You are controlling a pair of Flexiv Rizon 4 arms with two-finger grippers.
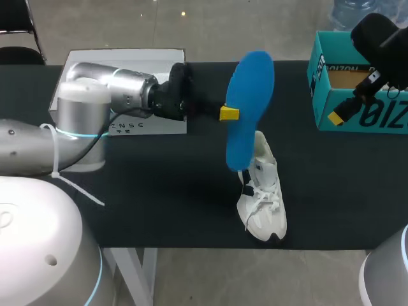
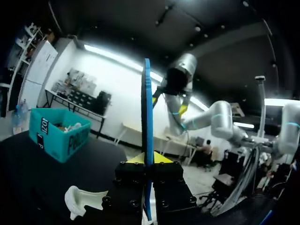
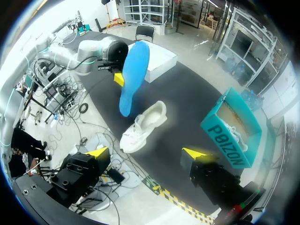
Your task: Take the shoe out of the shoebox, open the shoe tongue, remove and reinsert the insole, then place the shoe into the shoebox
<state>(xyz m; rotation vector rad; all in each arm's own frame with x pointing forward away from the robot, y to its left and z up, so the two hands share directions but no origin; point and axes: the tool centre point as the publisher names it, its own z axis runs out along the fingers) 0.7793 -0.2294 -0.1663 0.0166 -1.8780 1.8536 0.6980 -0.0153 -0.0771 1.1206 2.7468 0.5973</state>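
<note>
The black desk (image 1: 159, 191) bears the teal shoebox (image 1: 317, 83) at its far right and the white shoe (image 1: 262, 204) near the front edge, lying unheld. As I judge it, pushing down could shove the shoe aside or buckle the insole, since nothing steadies the shoe. The blue insole (image 1: 250, 95) stands on edge above the shoe's heel end, one side pinched in the clenched left jaws. The right jaws hang released over the shoebox, well apart from the shoe.
</note>
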